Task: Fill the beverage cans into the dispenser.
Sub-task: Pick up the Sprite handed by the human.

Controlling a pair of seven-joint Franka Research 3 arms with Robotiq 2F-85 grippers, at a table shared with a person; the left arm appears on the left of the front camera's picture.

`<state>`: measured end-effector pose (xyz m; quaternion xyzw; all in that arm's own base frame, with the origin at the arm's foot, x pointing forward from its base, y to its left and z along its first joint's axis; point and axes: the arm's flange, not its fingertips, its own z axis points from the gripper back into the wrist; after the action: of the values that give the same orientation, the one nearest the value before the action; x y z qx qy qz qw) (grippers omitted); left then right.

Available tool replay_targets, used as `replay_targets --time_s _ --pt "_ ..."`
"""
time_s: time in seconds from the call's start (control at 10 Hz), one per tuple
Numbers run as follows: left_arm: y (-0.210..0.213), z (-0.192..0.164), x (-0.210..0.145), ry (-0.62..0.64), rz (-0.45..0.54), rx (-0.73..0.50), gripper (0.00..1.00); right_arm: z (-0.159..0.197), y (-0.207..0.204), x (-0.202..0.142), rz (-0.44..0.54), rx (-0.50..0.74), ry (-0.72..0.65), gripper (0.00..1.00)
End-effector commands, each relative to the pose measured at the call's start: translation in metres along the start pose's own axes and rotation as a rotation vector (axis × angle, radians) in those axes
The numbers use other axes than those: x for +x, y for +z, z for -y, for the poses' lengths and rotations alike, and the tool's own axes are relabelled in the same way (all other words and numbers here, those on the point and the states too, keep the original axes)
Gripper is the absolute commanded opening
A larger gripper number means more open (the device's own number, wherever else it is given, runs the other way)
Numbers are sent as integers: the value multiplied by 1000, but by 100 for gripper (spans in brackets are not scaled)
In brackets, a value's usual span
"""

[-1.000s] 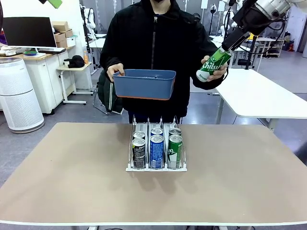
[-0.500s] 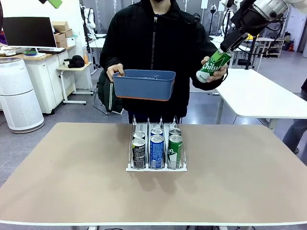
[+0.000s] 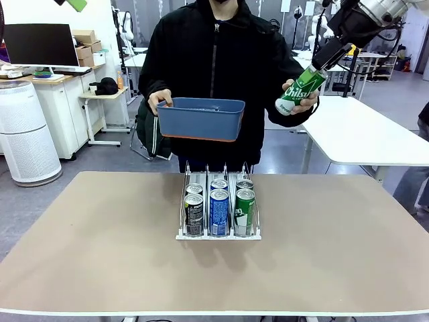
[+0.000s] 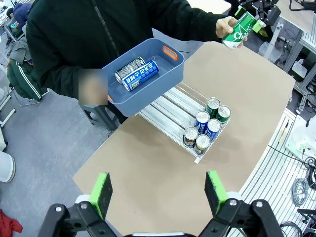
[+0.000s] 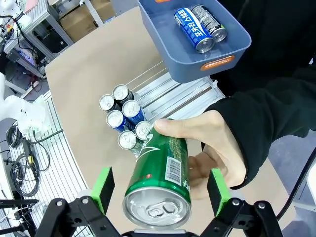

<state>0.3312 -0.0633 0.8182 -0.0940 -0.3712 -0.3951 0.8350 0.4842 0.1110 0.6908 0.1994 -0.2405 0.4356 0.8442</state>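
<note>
Low in the left wrist view, the left gripper (image 4: 159, 191) hangs high over the tan rectangular table (image 4: 148, 163), its green-padded jaws spread wide and empty. At the centre of the front view, the small white wire dispenser rack (image 3: 218, 235) stands on that table. Six slim aluminium cans (image 3: 219, 212) stand upright at its near end, two per lane: black in the picture-left lane, blue in the middle, green on the right. Beyond the far edge, a person in a black jacket grips a blue rectangular plastic bin (image 3: 201, 121) by its rim with one hand (image 3: 159, 100). A blue-and-white can (image 4: 140, 77) and a black can (image 4: 129, 70) lie inside it. Upper right, the person's other hand (image 3: 301, 100) clasps a tilted green Chilsung can (image 3: 310, 77). The right gripper (image 3: 323, 62) sits at the can's top, jaws apart on either side, pads not touching it.
</note>
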Motion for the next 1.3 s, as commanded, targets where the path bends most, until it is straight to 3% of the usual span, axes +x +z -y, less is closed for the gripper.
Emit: replay_targets --time_s 0.0,0.7,0.8,0.9,1.0,1.1,1.2 --pt "-1 0 0 5 -2 -1 100 -2 -4 -7 7 17 6 100" --pt "-1 0 0 5 -2 -1 100 0 -2 -1 -3 2 -2 100" --pt "-1 0 0 5 -2 -1 100 3 -3 -1 5 -15 -4 40" --pt "-1 0 0 5 -2 -1 100 3 -3 -1 9 -11 2 40" --pt "-1 0 0 5 -2 -1 100 3 -3 0 2 -13 8 0" --pt "-1 0 0 5 -2 -1 100 3 -2 0 0 -9 6 38" --pt "-1 0 0 5 -2 -1 100 3 -3 0 -1 -14 8 0"
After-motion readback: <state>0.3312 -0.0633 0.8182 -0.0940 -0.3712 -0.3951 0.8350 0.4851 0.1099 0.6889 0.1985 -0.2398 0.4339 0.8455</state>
